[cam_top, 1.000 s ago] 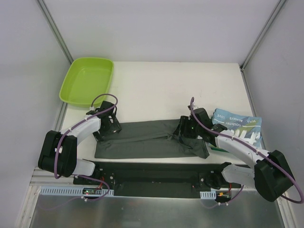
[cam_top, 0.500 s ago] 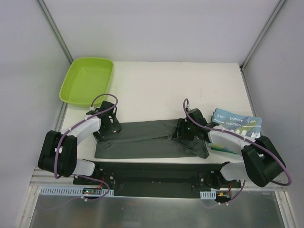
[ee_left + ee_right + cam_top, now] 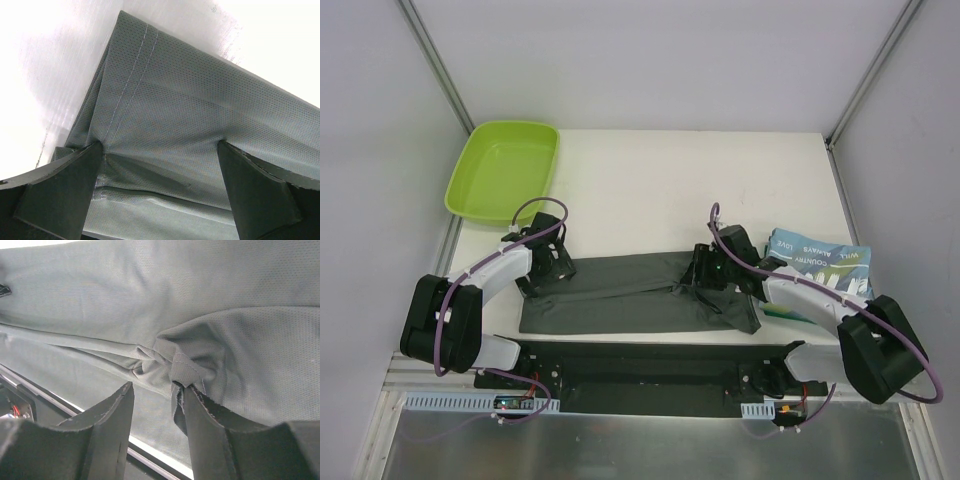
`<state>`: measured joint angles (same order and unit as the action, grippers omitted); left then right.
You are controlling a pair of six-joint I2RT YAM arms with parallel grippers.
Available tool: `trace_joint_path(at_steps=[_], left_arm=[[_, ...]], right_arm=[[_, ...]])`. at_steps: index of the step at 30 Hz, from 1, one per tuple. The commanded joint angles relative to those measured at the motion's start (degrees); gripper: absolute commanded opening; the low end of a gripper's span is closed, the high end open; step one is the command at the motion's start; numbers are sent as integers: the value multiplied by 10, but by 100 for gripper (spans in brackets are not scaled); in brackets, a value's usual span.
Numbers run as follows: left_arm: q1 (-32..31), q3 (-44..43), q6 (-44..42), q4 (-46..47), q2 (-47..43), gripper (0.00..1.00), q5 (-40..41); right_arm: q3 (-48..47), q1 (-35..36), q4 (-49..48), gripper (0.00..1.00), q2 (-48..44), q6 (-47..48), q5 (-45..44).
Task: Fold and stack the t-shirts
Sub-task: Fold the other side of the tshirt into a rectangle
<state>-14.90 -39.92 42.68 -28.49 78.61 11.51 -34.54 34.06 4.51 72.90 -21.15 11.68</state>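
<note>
Dark grey knit, the dark grey t-shirt (image 3: pixel 620 295) lies as a long, narrowed band across the near edge of the counter (image 3: pixel 650 180), and the step in hand looks like gathering its two ends for the next fold. To do that well, each pinch should take every layer at the edge, both ends should rise together, and the cloth should travel level so the band does not twist (the right end is already rumpled). At the shirt's left end the left fingers (image 3: pixel 55 195) are spread wide and sit low on the fabric, one tip touching a crease beside the stitched hem; they grip nothing. Near the shirt's right end the right fingers (image 3: pixel 220 440) stand only a little apart, a puckered hem rising between them and lying against one inner face, not visibly clamped from both sides. Just right of the grey shirt sits the light blue t-shirt (image 3: pixel 825 265), folded, lettering up; the lime-green tray (image 3: pixel 455 200) is well beyond its left end, farther back.
</note>
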Motion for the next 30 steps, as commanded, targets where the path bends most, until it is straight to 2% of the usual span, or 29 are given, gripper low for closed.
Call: trace_joint_path(at_steps=[1, 8, 17, 21, 25, 28, 30], left_arm=[[7, 12, -5, -3, -5, 99, -1], [7, 12, -6, -3, -4, 99, 0], [7, 12, -7, -3, -2, 99, 4], [7, 12, -7, -4, -3, 99, 6], [7, 13, -8, -3, -5, 99, 5], [7, 13, -8, -4, -5, 99, 4], [7, 12, -8, -4, -3, 99, 2]], right_arm=[[-11, 2, -23, 44, -12, -5, 20], [-3, 13, -15, 39, 0, -4, 31], [-36, 53, 125, 45, 17, 104, 40], [-52, 70, 170, 54, -6, 135, 22], [-61, 70, 171, 65, -73, 144, 8], [-66, 69, 158, 80, -114, 145, -12], [-68, 67, 139, 99, -120, 141, -27]])
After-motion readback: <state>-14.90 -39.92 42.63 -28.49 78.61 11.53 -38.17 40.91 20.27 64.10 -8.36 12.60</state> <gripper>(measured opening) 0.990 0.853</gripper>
